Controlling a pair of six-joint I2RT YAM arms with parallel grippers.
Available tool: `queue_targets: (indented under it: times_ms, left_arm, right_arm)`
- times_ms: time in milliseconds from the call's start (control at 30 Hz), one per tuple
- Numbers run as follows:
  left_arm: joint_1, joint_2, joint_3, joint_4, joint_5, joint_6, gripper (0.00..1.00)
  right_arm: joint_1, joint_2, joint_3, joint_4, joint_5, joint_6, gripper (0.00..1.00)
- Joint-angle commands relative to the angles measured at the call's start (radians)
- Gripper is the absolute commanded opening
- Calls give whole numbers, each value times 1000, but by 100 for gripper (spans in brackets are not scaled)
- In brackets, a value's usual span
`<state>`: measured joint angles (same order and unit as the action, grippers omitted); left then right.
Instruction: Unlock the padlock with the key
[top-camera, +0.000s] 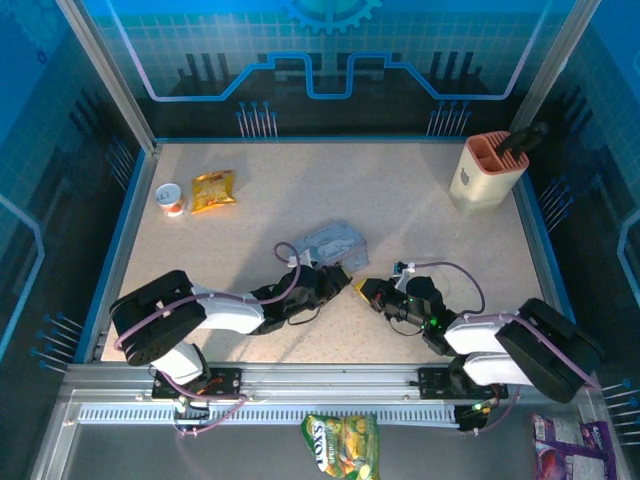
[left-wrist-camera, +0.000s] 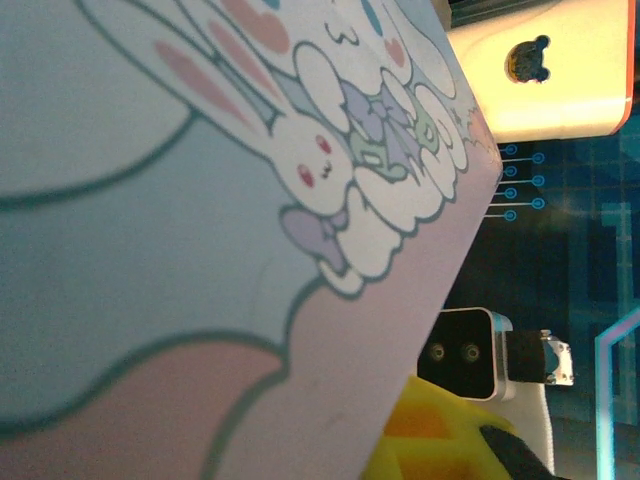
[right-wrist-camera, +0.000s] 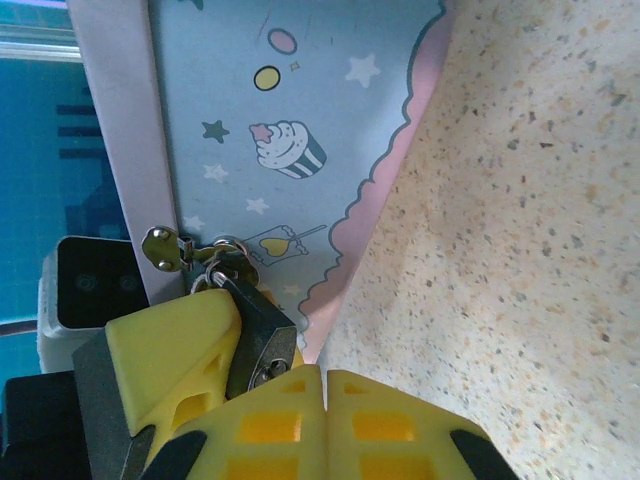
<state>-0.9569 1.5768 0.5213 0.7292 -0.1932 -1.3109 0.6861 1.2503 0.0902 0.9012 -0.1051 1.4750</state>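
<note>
1. Locate the padlock (right-wrist-camera: 258, 325) on the hasp (right-wrist-camera: 165, 248) at the edge of the tin (right-wrist-camera: 290, 100), hanging just beside the tips of the right gripper (right-wrist-camera: 322, 385), with its dark body touching a yellow finger (right-wrist-camera: 175, 345) on the other side.
2. Read the right gripper as closed, fingertips pressed flat together over the worktop (right-wrist-camera: 520, 250); cannot make out the key between them or nearby.
3. Read the left gripper (top-camera: 343, 280) as open only slightly; cannot tell whether it clamps the padlock or merely touches it.
4. Expect a failed insertion if no key tip protrudes from those closed fingers: would only shove the padlock aside.
5. Beware swing: likely to pivot on the hasp under a nudge unless firmly steadied.
6. Beware crowding: with both grippers almost touching beside the tin, a slight misjudged move could knock the tin or jam fingers together.
</note>
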Motion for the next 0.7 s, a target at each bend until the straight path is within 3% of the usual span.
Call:
queue_targets:
  times_ms: [0, 400, 667]
  left_arm:
    - [-94, -32, 82, 107, 151, -21, 0]
    - [-146, 31, 115, 149, 123, -57, 0]
    - [-124, -31, 52, 96, 33, -39, 0]
  right_arm:
    - [5, -69, 94, -96, -65, -72, 0]
    - [7, -67, 103, 18, -77, -30, 0]
    - [-14, -139, 90, -109, -71, -60, 1]
